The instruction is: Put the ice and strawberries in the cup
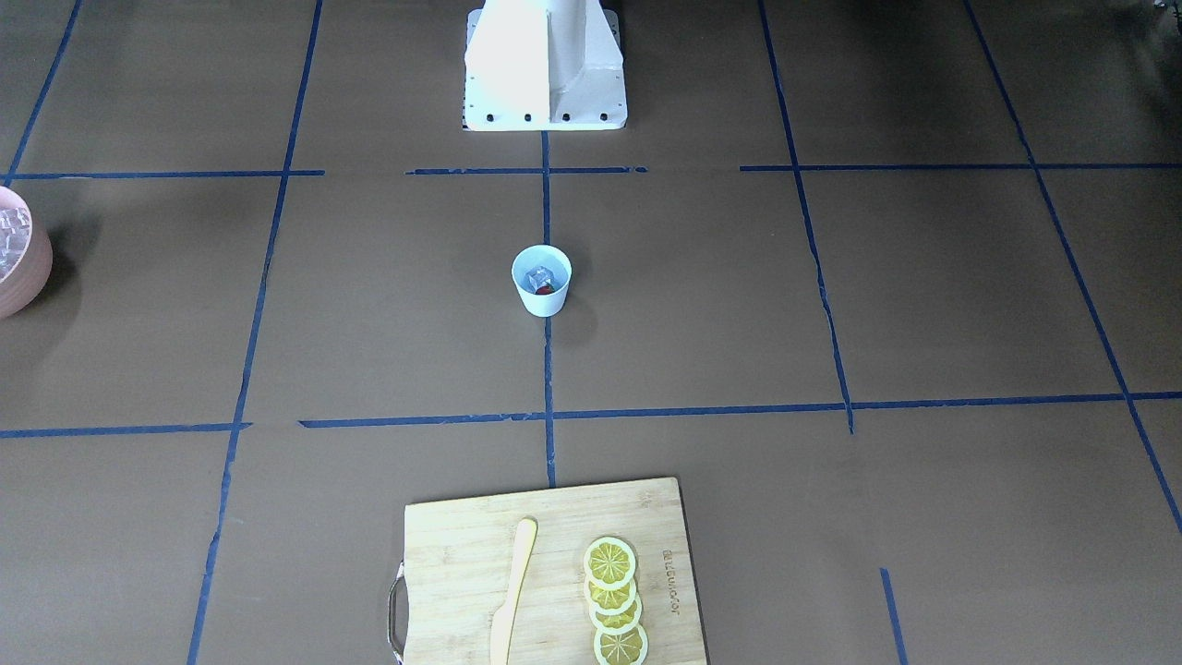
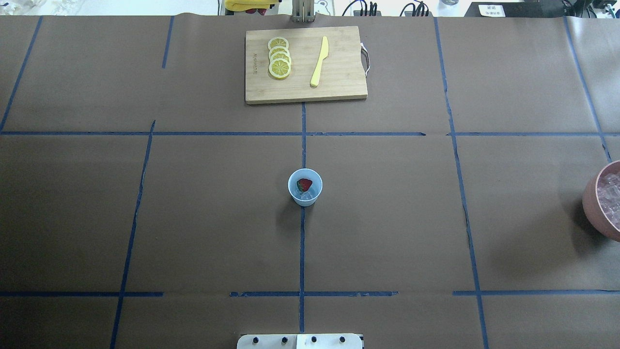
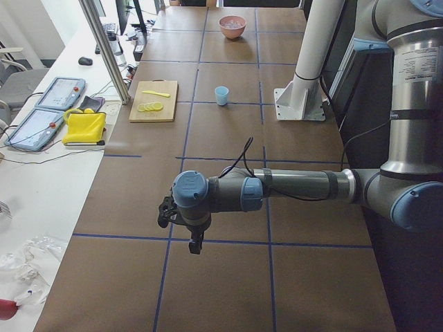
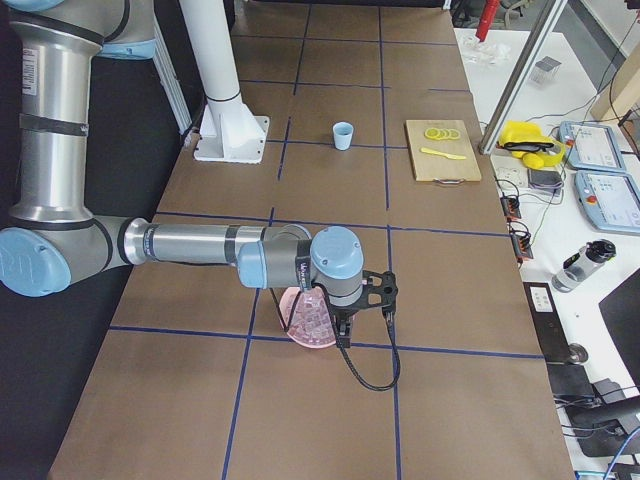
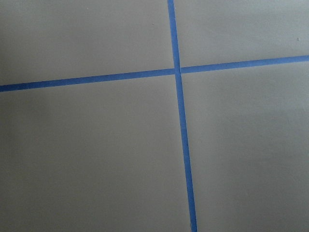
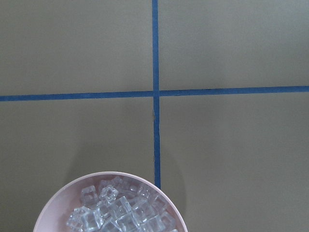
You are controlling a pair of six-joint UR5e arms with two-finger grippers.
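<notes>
Since the cup (image 1: 543,303) holds ice (image 1: 540,275) and the strawberry (image 2: 304,184), your job looks done; the left fingers (image 3: 196,242) and right fingers (image 4: 341,328) are open.

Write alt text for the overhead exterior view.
A small pale blue cup stands at the centre of a brown table gridded with blue tape, holding a red strawberry and ice. At the far edge a wooden cutting board carries lemon slices and a yellow knife; a pink bowl of ice cubes is cut off at the right.
</notes>
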